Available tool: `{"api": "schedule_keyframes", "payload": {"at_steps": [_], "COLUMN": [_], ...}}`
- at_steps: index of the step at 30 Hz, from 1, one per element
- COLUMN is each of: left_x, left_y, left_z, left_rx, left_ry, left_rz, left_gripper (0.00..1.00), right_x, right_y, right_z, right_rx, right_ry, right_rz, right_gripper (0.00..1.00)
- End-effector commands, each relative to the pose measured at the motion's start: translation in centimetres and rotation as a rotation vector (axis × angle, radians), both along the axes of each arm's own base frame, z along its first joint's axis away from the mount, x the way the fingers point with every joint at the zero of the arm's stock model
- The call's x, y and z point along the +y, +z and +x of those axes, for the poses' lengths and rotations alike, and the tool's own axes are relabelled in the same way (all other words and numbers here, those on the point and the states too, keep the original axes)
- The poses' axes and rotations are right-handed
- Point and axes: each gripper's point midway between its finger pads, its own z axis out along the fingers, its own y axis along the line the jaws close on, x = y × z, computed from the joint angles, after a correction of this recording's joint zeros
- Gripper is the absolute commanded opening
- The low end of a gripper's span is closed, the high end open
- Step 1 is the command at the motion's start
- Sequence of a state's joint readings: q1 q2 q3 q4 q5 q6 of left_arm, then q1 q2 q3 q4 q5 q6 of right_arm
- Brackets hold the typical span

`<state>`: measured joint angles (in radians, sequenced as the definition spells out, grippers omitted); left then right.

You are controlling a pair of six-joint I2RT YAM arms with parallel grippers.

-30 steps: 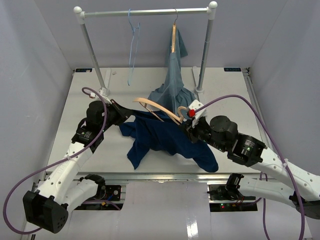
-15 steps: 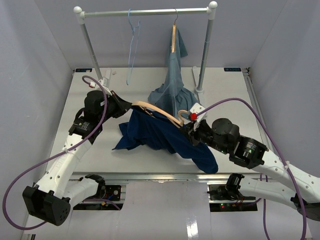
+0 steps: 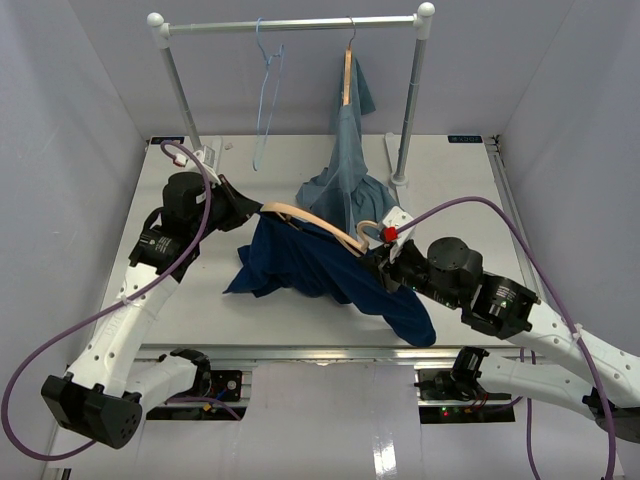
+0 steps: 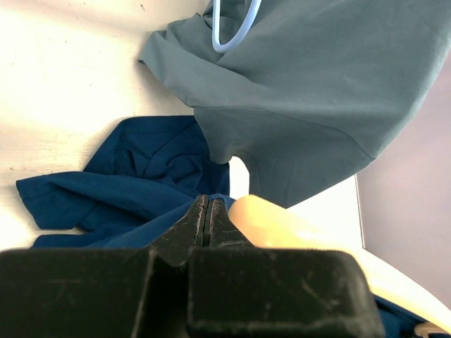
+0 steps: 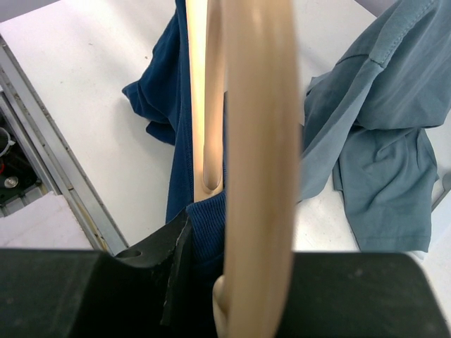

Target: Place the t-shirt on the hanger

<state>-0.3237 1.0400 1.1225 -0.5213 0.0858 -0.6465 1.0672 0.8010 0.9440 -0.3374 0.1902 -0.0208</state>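
Observation:
The navy t-shirt (image 3: 310, 265) is draped over the tan wooden hanger (image 3: 300, 215), held just above the table's middle. My left gripper (image 3: 256, 212) is at the hanger's left end, shut on the shirt's edge. In the left wrist view the jaws (image 4: 206, 204) meet on a blue hem beside the hanger (image 4: 275, 222). My right gripper (image 3: 377, 258) is at the hook end. In the right wrist view it (image 5: 225, 274) is shut on the hanger (image 5: 261, 141), with the ribbed collar of the t-shirt (image 5: 208, 225) pinched beside the wood.
A clothes rack (image 3: 290, 24) stands at the back of the table. It carries a thin light-blue wire hanger (image 3: 266, 90) and a grey-blue shirt (image 3: 347, 150) on another wooden hanger. That shirt's hem pools on the table just behind the t-shirt.
My left gripper moved back and left, drawing the navy cloth up beside the hanger's left shoulder. The hanger's left end, bare before, is still bare now. The right gripper barely shifted.

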Motion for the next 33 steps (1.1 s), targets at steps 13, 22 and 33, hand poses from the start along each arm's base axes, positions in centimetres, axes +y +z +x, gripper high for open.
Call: {"api": "schedule_keyframes", "payload": {"at_steps": [13,22,33], "left_x": [4.3,3.5,-4.8], "left_y": [4.5,6.0,8.0], "left_z": [2.8,1.4,-2.8], "left_rx": [-0.090,-0.129,-0.210], "left_ry": [0.163,0.059,-0.497], "left_rz": [0.130,0.159,0.017], "left_gripper": [0.00,0.00,0.00], "right_x": [-0.8,-1.6,3.6], "right_y": [-2.2,-2.2,-0.9], "right_z": [-1.2,0.5,-0.2], "right_rx": [0.063,0.057,0.089], "right_ry": [0.042,-0.071,0.105], "right_rz": [-0.102,-0.134,-0.091], "right_gripper": [0.08,0.08,0.08]}}
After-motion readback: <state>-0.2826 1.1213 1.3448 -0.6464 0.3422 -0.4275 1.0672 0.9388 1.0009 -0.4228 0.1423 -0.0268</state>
